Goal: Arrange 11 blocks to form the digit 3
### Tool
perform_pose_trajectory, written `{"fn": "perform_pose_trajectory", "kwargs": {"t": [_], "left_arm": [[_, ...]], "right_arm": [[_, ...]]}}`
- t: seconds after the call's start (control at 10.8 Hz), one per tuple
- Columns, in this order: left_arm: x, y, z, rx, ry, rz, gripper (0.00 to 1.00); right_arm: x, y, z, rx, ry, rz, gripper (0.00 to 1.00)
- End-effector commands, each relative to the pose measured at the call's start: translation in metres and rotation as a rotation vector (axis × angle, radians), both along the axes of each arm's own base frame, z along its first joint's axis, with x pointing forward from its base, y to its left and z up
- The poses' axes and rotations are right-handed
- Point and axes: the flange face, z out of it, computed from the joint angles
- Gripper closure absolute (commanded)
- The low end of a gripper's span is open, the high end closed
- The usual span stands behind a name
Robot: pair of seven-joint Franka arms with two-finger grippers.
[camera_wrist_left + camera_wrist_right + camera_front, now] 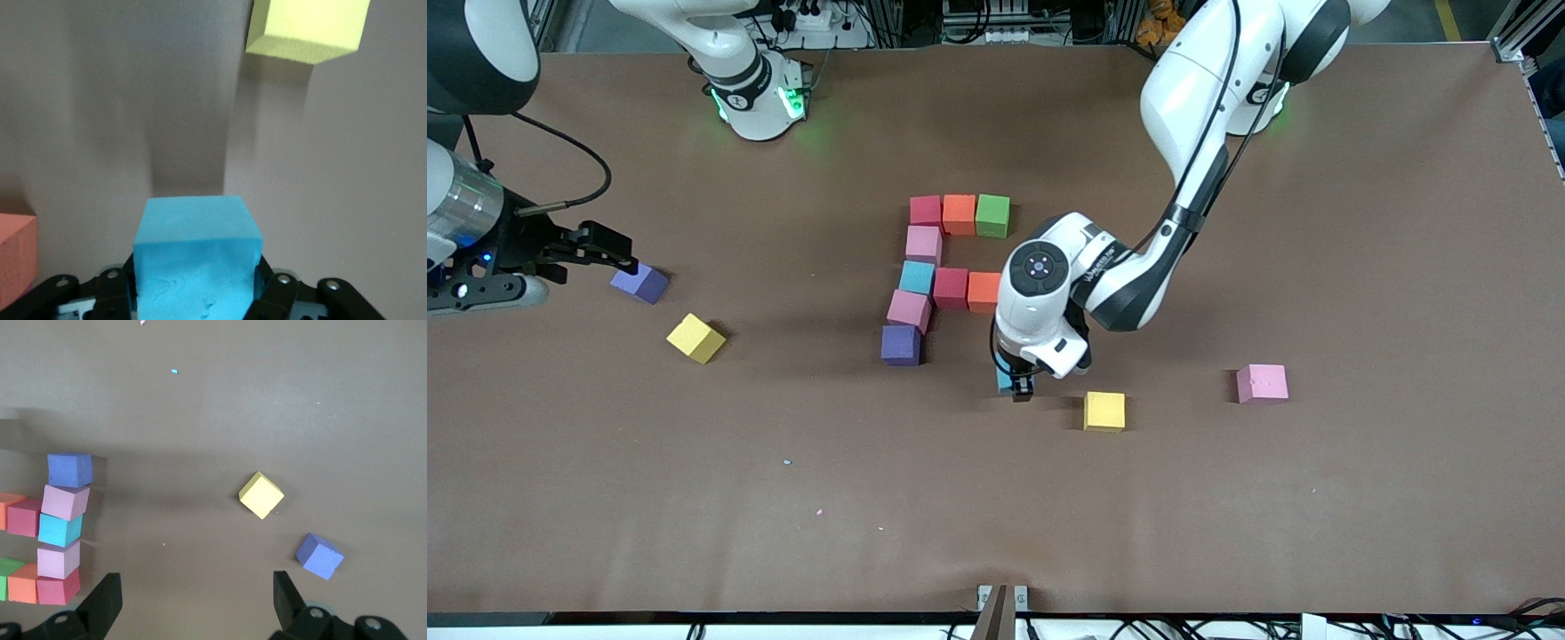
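Front view: nine foam blocks already sit in the part-built digit 3 at the table's middle; red, orange and green form the top bar, pink links down to a blue, red, orange middle bar, then pink again to the purple corner block; judging from this, two cubes of the bottom bar remain. The left gripper pinches a blue block low over the table, beside the purple corner block; its fingers press the matte cube's sides. The right gripper waits with jaws spread, above a loose violet block; two yellow blocks and one pink lie spare.
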Motion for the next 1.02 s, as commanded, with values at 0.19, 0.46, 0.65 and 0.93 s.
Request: {"fn": "perform_pose_trajectory", "kwargs": {"t": [0.19, 0.46, 0.65, 0.93], "left_arm": [[-0.006, -0.018, 0.005, -0.039, -0.031, -0.003, 0.99], [-0.012, -0.027, -0.001, -0.052, -0.042, -0.015, 0.99], [-0.013, -0.03, -0.005, -0.063, -0.053, -0.018, 0.99], [-0.022, -0.042, -0.015, -0.077, -0.065, -0.037, 0.99]], "right_arm": [[-0.002, -0.023, 0.016, 0.019, 0.004, -0.018, 0.0], [0.002, -0.023, 0.007, 0.02, 0.018, 0.001, 0.0], [0.01, -0.02, 0.003, 0.02, 0.016, 0.021, 0.0], [0.018, -0.021, -0.008, 0.037, 0.029, 0.013, 0.0]]}}
